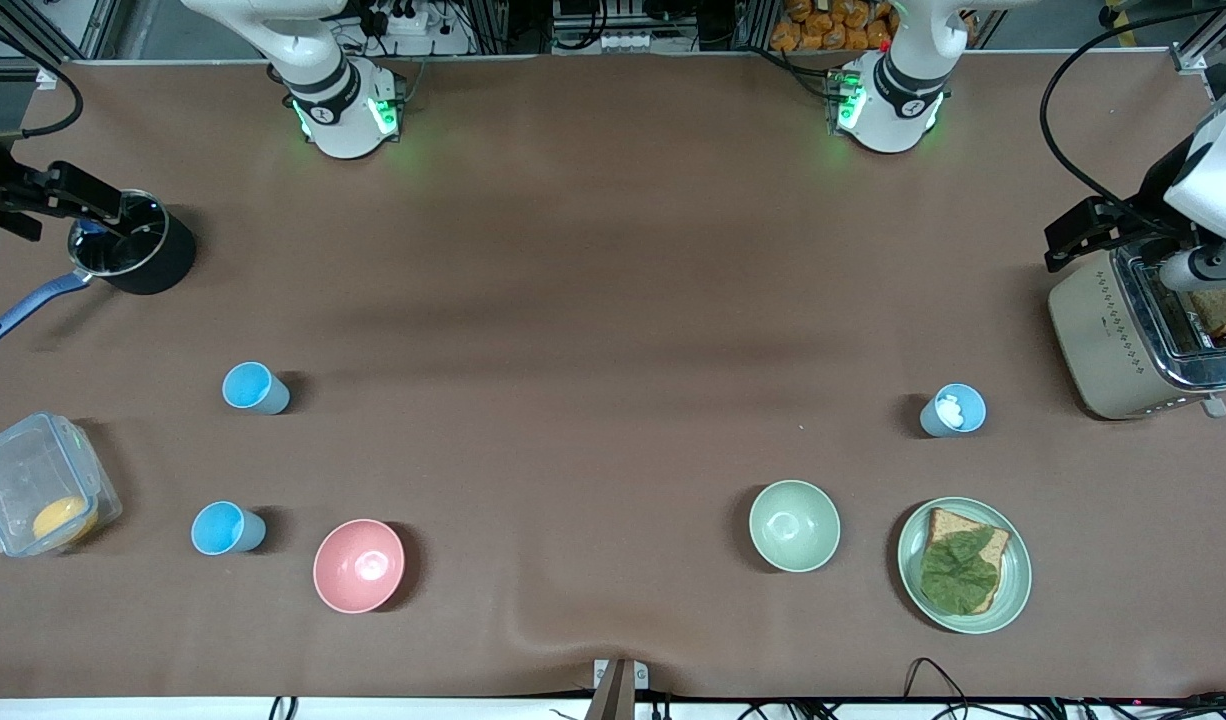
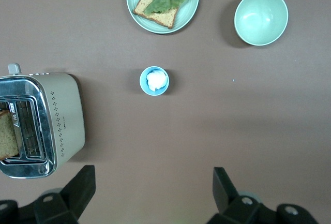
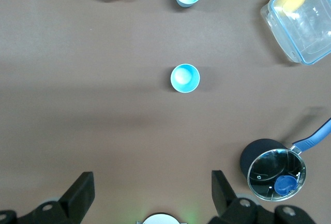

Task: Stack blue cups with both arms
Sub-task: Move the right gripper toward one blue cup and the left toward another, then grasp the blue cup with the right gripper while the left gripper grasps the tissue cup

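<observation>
One blue cup [image 1: 256, 388] stands upright toward the right arm's end of the table; it also shows in the right wrist view [image 3: 184, 77]. The other blue cup [image 1: 953, 410] stands toward the left arm's end with a white lump inside; it also shows in the left wrist view [image 2: 154, 80]. My right gripper [image 3: 152, 182] hangs open and empty, high over bare table between its base and the first cup. My left gripper [image 2: 153, 177] hangs open and empty, high over bare table between its base and the second cup.
A brighter sky-blue cup [image 1: 228, 528] stands beside a pink bowl [image 1: 359, 565]. There are also a clear box [image 1: 38, 497], a black pot [image 1: 133, 250], a green bowl [image 1: 794, 525], a plate [image 1: 1013, 590] with bread and lettuce, and a toaster [image 1: 1113, 340].
</observation>
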{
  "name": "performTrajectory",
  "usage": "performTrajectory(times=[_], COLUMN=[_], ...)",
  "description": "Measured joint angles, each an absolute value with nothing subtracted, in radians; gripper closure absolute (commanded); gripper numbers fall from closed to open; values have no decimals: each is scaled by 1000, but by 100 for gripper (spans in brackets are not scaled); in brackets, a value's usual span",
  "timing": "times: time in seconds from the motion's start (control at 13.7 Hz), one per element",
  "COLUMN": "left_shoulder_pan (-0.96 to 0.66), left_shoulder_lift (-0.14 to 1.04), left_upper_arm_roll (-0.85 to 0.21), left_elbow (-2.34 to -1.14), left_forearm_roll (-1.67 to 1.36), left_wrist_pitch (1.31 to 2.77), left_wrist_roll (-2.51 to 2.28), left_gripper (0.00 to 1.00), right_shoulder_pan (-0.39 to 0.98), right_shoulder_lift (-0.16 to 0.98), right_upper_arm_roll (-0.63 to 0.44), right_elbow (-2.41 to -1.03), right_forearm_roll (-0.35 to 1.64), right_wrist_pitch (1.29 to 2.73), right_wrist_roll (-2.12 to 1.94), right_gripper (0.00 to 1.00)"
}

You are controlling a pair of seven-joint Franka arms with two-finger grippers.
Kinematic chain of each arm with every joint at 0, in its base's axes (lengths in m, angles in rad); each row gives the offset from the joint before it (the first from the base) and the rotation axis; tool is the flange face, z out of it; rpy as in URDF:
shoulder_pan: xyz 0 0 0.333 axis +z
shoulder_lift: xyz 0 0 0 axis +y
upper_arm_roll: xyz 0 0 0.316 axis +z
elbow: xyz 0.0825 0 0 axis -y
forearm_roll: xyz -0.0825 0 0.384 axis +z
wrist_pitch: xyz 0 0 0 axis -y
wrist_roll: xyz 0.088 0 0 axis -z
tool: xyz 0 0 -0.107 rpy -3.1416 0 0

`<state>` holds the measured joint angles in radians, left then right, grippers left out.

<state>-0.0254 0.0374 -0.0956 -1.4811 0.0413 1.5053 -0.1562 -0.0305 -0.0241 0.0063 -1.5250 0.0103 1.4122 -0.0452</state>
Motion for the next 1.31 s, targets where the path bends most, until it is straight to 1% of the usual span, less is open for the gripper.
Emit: performTrajectory(times=[0.51,0.73,0.87,1.02,1.31], left_shoulder_pan=[-15,-9,7,25,49], left_shoulder_lift=[36,73,123,164,198], left_upper_arm_roll=[-94,-93,-92,-92,-91], left_elbow=[-1485,-1504,-1524,-1577,-1742], left_forearm_roll=[41,41,41,41,41], left_wrist_pitch=[1504,1524,1583,1673,1880], left_wrist_roll=[-150,-150,-150,-149,-137], left_gripper=[0,0,0,0,0], right_shoulder_pan=[-31,-35,-61,-88,-128], right_shoulder_lift=[-24,-20,2,57,228], right_upper_arm_roll=[4,0,-3,-6,-9], right_elbow=[-1525,-1540,-1566,-1579,-1597], right_forearm_roll=[10,8,6,6,5], right_wrist_pitch=[1405,1399,1401,1408,1481], right_wrist_roll=[-45,-4,11,11,11], right_gripper=[0,0,0,0,0])
